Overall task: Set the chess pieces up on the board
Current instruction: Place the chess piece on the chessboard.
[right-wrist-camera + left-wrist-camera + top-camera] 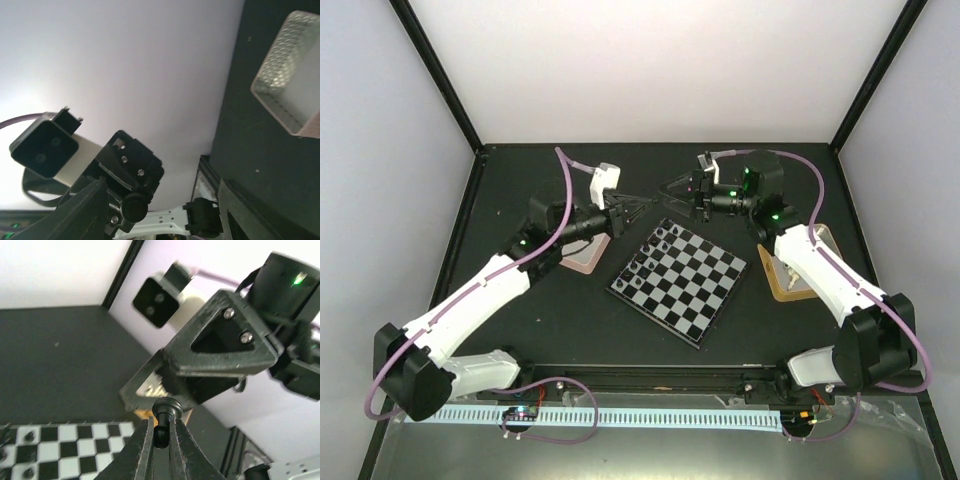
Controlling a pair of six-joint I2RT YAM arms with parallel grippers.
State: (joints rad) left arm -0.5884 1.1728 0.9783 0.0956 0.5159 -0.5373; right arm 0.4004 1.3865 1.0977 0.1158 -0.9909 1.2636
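**Top view.** The board [680,282] lies turned at the centre of the worktop [520,190]. It is flat, with glossy black and pale squares and a thin dark rim. A few dark chess pieces [642,265] stand along the board side that faces the far-left corner, and most squares look unfilled. The left gripper [638,208] and the right gripper [674,187] meet tip to tip in the air, just beyond the board's far corner. A tin [582,262] sits toward the left edge and a second tin [798,278] toward the right edge.

**Left wrist view.** The left gripper [161,431] is clamped on a black pawn [165,410]. Its dark fingers [142,452] pinch the pawn by its head end, with the round, smooth base pointing outward. The grip is narrow and the piece is slick. Judged from this, hold the pressure steady and avoid any twist. The right gripper's black angular finger plates, fastened with screws, hang close behind the pawn.

**Right wrist view.** The right gripper [159,196] is spread wide, with nothing between its fingers. It faces the pawn's base end. If a handover is intended, centre the jaws on the base before closing, and let the left gripper release only after that. Otherwise, lower the pawn upright onto its square. One tin [287,82] shows thin, dimpled metal walls and a smooth floor.
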